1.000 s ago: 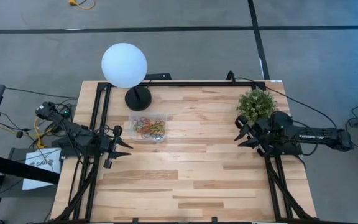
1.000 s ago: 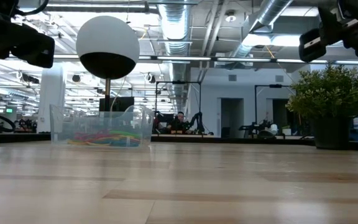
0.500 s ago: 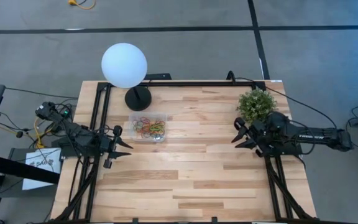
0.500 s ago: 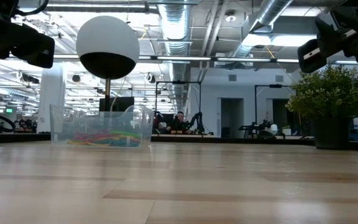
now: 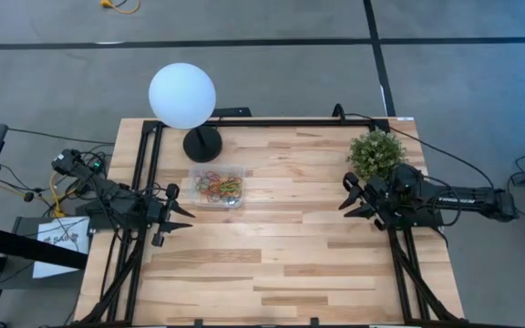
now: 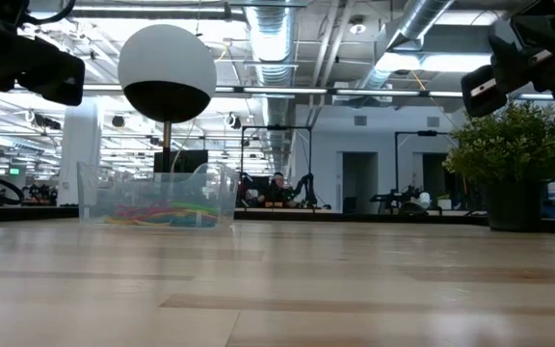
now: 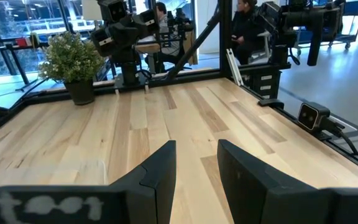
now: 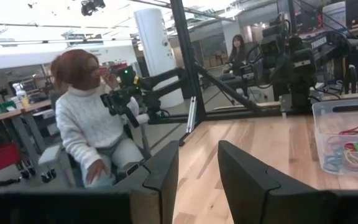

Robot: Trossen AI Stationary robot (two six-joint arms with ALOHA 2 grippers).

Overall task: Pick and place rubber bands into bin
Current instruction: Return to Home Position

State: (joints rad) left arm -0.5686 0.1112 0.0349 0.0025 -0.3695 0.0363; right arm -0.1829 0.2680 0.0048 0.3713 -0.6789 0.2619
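Your left pincer [image 5: 188, 219] hangs spread and empty at the left edge of the table [image 5: 290, 273]. The one clear bin [image 5: 218, 169] sits near it, toward the single globe lamp [image 5: 182, 95]. It holds the tangled rubber bands [image 5: 220, 188], too overlapped to count. Your right pincer [image 5: 344, 194], also spread, hovers well apart beside the one potted plant [image 5: 375, 152].

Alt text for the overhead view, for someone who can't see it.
Colourful rubber bands lie in a clear bin on a wooden table, beside a globe lamp. The left end effector and right end effector hover open at opposite sides, nothing held.
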